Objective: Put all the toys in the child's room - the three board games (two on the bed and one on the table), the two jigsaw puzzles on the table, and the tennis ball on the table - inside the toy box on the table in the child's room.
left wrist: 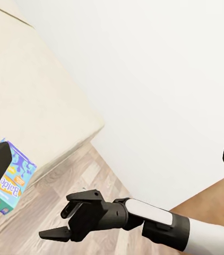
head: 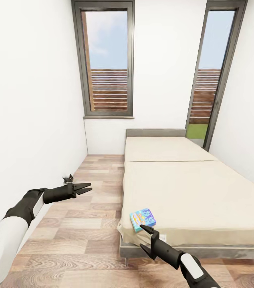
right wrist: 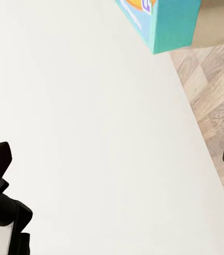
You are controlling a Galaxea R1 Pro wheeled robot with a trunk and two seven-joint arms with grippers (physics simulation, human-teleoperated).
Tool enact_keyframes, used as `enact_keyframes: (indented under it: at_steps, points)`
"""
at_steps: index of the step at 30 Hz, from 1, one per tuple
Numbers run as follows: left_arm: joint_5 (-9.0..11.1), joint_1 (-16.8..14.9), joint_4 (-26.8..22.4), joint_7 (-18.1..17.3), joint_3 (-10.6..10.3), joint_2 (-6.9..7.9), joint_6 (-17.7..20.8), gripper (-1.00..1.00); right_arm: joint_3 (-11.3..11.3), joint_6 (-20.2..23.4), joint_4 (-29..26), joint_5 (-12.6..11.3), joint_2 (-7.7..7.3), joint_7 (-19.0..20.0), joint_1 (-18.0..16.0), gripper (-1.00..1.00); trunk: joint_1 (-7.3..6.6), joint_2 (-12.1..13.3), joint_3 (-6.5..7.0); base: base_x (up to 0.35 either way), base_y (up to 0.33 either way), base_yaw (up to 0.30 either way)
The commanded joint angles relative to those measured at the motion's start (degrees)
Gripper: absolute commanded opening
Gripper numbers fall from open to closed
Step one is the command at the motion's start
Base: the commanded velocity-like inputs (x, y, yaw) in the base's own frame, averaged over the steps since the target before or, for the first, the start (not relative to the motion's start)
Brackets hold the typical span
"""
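Note:
A small blue board game (head: 143, 219) lies flat on the near left corner of the bed (head: 191, 188), close to the mattress edge. My right gripper (head: 141, 236) is open just in front of and below that corner, its upper fingertip near the box without touching it. Off to the left, my left gripper (head: 87, 188) hangs open over the wood floor, holding nothing. In the left wrist view the board game (left wrist: 10, 178) sits at the bed's corner beside my right gripper (left wrist: 64, 222). The right wrist view catches the teal edge of the board game (right wrist: 165, 21).
A white wall (head: 31, 120) runs close along the left. A strip of wood-plank floor (head: 91, 200) lies between it and the bed. A tall window (head: 107, 60) and a glass door (head: 211, 76) stand in the far wall behind the grey headboard (head: 156, 132).

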Motion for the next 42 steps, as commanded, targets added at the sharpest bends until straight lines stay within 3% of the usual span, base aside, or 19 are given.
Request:
enact_keyframes:
  at_steps: [1, 4, 25, 42]
  points:
    - [0.01, -0.03, 0.00, -0.20, 0.01, 0.01, 0.60, 1.00, -0.39, 0.36, 0.00, 0.14, 0.06, 0.07, -0.04, 1.00, -0.01, -0.03, -0.06, 0.000, 0.000, 0.000]
    - [0.06, -0.03, 0.00, -0.20, 0.02, 0.01, 0.60, 1.00, -0.37, 0.25, -0.01, 0.18, 0.07, 0.14, -0.04, 1.00, -0.01, -0.03, -0.06, 0.000, 0.000, 0.000]
    - [0.09, -0.03, 0.00, -0.20, -0.06, -0.04, 0.69, 1.00, -0.35, 0.04, -0.02, 0.31, 0.07, 0.27, -0.04, 1.00, 4.60, -8.45, -3.83, 0.000, 0.000, 0.000]
    - [0.08, -0.03, 0.00, -0.37, -0.16, 0.01, 0.66, 1.00, -0.35, 0.03, -0.01, 0.31, 0.07, 0.36, -0.04, 1.00, 4.60, -8.45, -3.83, 0.034, 0.008, 0.000]
